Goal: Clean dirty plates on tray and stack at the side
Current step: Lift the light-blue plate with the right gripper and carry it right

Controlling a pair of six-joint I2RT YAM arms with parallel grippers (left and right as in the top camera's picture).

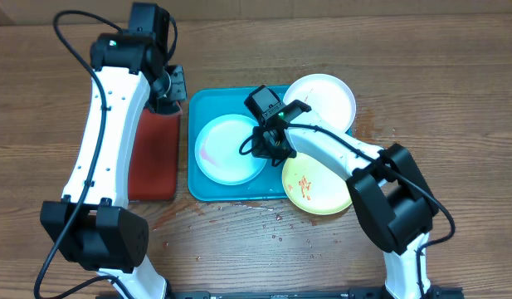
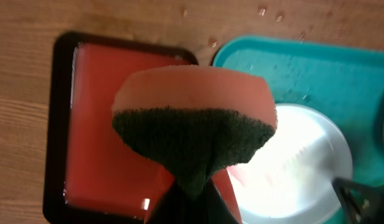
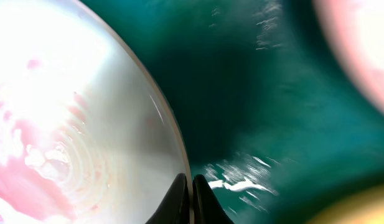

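**tk_04:** Where are you at with the plate job? Scrubbing yet?

**me:** Not quite, I'd call this the setup for the first scrub. My right gripper has its fingers pinched nearly together on the rim of the pale blue plate, on its right-hand edge, so it's got hold of it. That plate lies flat in the left half of the blue tray, with pink smears across it. My left gripper is clamped on a sponge. It's pink foam on top with the green scrub face toward the camera, bunched up where the fingers squeeze it. It hangs over the red tray, just left of the blue one, not touching any plate.

**tk_04:** And the other two?

**me:** The white plate sits at the tray's far right corner and looks clean from above. The yellow-green plate is at the near right corner, overlapping the rim, with red spots on it. Nothing's stacked at the side yet, so I reckon we're early.

**tk_04:** Next move?

**me:** My guess is to lift the pale blue plate up off the tray, the sponge staying over the red one. The right gripper lifts the plate by its rim. Can't tell how firm that pinch is, though.
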